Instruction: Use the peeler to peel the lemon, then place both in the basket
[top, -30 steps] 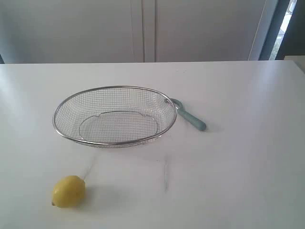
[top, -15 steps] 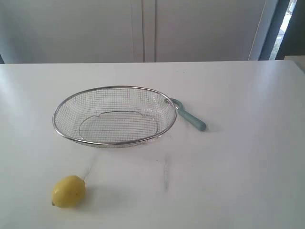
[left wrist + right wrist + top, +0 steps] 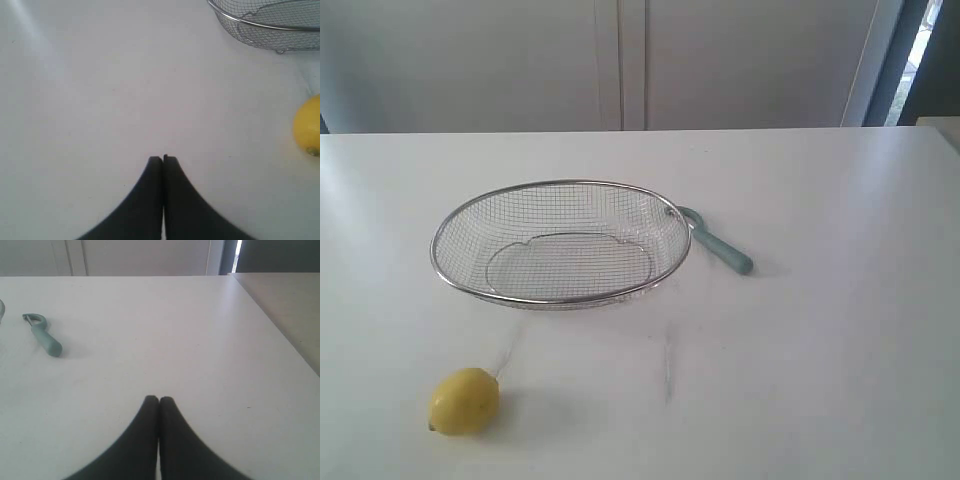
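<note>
The basket [image 3: 480, 225] sits open side up and empty on the white desk [image 3: 820, 330], which suits it as the final drop-off for both things. The peeler [image 3: 718, 248] lies flat just beside the basket's right rim. Its blade head is tucked close to the wire, though whether it touches cannot be told. Its teal handle angles away from the basket, so the handle end looks free to grasp. The lemon [image 3: 464, 401] rests well apart from the basket on its near-left side, whole and unpeeled, so the task appears not yet begun.

The left pincer [image 3: 162, 159] hangs over bare desk on the lemon's side of the basket, its fingers pressed together and holding nothing. The right pincer [image 3: 159, 399] is closed in the same way and empty, over bare desk on the peeler's side of the basket. That split probably fits one arm steadying the fruit while the other works the blade.

Nothing else lies on the desk around the basket, and only pale panels stand behind it. The one crowded spot is the basket rim beside the blade head. The lemon, being round, may roll when nudged.
</note>
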You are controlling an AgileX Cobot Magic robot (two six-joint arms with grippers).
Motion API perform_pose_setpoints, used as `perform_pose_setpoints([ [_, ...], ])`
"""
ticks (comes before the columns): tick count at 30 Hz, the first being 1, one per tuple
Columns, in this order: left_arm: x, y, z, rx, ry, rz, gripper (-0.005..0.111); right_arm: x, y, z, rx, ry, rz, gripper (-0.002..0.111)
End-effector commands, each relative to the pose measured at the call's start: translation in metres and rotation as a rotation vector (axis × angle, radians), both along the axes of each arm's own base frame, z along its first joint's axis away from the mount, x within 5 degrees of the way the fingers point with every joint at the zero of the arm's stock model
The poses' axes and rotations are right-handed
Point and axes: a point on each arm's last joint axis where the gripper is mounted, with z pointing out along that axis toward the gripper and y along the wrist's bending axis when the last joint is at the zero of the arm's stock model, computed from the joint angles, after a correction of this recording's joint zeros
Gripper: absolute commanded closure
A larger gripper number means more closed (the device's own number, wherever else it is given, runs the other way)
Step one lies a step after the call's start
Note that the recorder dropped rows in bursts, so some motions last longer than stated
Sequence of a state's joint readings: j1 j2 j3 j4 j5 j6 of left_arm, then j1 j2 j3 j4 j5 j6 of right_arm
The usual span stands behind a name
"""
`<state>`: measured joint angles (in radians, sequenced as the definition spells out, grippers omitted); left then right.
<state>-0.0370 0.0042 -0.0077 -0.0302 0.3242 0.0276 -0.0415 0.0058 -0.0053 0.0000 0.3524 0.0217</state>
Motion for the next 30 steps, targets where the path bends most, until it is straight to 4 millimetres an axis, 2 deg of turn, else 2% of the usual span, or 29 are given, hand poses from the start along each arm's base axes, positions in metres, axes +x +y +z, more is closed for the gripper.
perform_pose_setpoints([
  [1,-0.001,0.000,-0.003,-0.006,0.012,-0.001,0.107,0.001,-0.001,0.005,-0.002,-0.072,-0.009,0.108],
  [10,-0.001,0.000,-0.003,-0.006,0.012,-0.001,0.107,0.003,-0.001,0.020,-0.010,-0.244,-0.009,0.108],
  [24,-0.001,0.000,-0.003,-0.006,0.012,-0.001,0.107,0.003,-0.001,0.030,-0.015,-0.344,-0.009,0.108],
  [30,-0.001,0.000,-0.003,-0.006,0.012,-0.001,0.107,0.001,-0.001,0.039,-0.020,-0.453,-0.009,0.108],
])
